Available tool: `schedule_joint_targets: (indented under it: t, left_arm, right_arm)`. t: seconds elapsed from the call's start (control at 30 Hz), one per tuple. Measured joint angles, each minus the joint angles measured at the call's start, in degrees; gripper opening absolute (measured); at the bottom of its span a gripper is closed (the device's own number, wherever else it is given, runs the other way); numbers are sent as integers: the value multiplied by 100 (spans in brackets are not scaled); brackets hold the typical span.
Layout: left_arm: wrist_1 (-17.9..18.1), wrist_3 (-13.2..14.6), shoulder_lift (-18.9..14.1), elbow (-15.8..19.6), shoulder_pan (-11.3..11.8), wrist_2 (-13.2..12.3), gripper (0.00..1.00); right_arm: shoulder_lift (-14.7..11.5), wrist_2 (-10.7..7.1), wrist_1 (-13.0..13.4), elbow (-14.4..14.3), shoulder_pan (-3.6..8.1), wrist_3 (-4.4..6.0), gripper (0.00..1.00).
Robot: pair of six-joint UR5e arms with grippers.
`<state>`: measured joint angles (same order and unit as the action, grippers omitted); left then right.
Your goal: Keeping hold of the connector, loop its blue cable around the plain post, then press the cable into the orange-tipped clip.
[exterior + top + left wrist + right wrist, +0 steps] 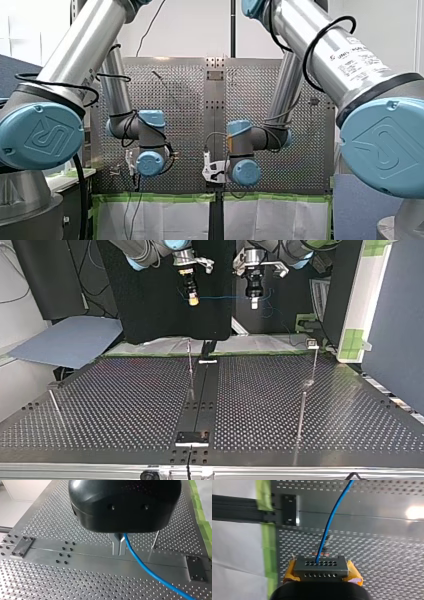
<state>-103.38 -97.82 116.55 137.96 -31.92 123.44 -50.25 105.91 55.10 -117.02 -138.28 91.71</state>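
**Table** (pixel 125 405): perforated plate with a plain centre strip (pixel 206 390) running from near edge to far edge. Green tape (pixel 265 495) lines the far edge. Four thin rods stand on it in the top view: one beside the strip (pixel 190 365), two at the view's right (pixel 301 415) (pixel 314 362), and one at its left (pixel 54 402). Wide bare plate lies between them.

**Right claw** (pixel 193 300): yellow pads, clamped on the connector. It hangs high over the table's far edge, well above the rods.

**Connector** (pixel 320 567): grey block with two rows of holes. Its long axis lies across the pads and its holed face is turned to the table.

**Blue cable** (pixel 327 527): leaves the connector's holed face. In the top view it runs almost level across to the left claw and a little past it.

**Left claw** (pixel 254 302): black body with metal fingers (pixel 115 545), drawn close together and pinching the cable where it emerges. It hangs beside the right claw at like height. One rod stands near its fingers.

**Orange-tipped clip** (pixel 321 554): a small orange piece just past the connector; its detail is unclear.
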Motion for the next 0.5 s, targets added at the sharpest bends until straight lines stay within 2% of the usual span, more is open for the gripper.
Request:
schedule_joint_targets:
  t: [0.03, 0.13, 0.4, 0.5]
  left_arm:
    - [3, -3, 0, 0, 0, 0, 0]
    - [8, -7, 1, 1, 0, 0, 0]
    - [7, 3, -11, 10, 13, -12, 0]
    - [-68, -18, -113, -40, 74, -117, 0]
  right_arm:
    - [37, 0, -3, 0, 0, 61, 0]
    - [81, 1, -6, -2, -1, 158, 0]
    - [94, 7, -14, 5, -8, 206, 0]
    - [17, 96, -62, 84, -36, 295, 0]
